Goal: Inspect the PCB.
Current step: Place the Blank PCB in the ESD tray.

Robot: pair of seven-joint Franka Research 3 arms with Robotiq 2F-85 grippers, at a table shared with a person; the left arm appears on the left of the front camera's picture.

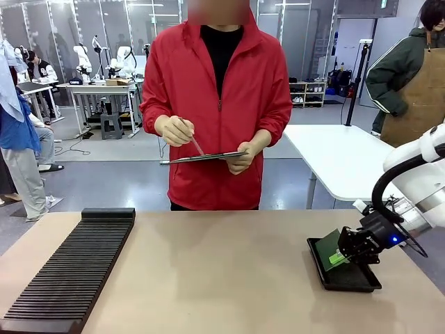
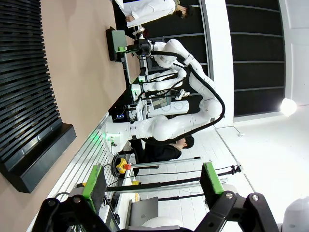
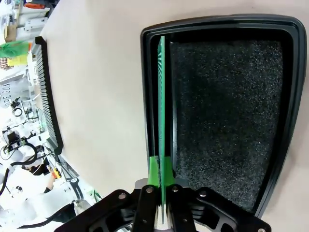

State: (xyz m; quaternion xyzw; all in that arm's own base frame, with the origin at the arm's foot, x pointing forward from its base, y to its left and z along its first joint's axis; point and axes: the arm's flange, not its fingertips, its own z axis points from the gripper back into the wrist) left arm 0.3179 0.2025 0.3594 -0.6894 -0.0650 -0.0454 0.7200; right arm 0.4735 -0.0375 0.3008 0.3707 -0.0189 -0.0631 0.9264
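Now the right end effector [image 1: 345, 252] sits low over the black tray [image 1: 354, 280] at the right end of the tan worktop [image 1: 222, 271], and it is clamped on the PCB [image 1: 329, 250]. From the front, the board stands tilted up out of the tray's left part, its green face turned toward the middle of the worktop. From the right wrist, the PCB [image 3: 161, 101] is seen edge-on as a thin green strip running straight away from the end effector [image 3: 161, 183], whose green pads [image 3: 153, 170] press on both of its faces; the board stands just inside one long wall of the tray [image 3: 289, 96], beside the dark foam lining (speckled and grainy), though whether its far edge touches the tray floor cannot be told. At the left end of the worktop lies a long black slotted rack [image 1: 69, 271]. Across the worktop a person in a red jacket [image 1: 217, 104] holds a dark clipboard [image 1: 205, 158] flat in one hand and a pen [image 1: 193, 142] in the other. In the left wrist view the left end effector [image 2: 152, 186] hangs off the worktop's edge with its fingers [image 2: 210, 178] spread wide apart and holding nothing, the slotted rack [image 2: 29, 96] lying to one side.
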